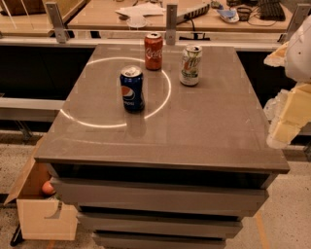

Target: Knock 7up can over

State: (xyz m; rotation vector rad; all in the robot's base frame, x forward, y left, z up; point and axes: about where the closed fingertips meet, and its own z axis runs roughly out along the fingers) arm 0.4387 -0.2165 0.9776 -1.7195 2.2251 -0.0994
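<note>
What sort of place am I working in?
Likely an office or lab: desks behind with a keyboard and papers, a cardboard box on the speckled floor. The tool hangs right of the table.

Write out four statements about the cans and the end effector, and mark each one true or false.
1. The 7up can stands upright on the table. True.
2. The Pepsi can lies on its side. False: it stands upright.
3. The end effector touches the 7up can. False: it is off the table's edge at the picture's right side, well apart from the can.
4. The Coca-Cola can stands farther back on the table than the Pepsi can. True.
</note>
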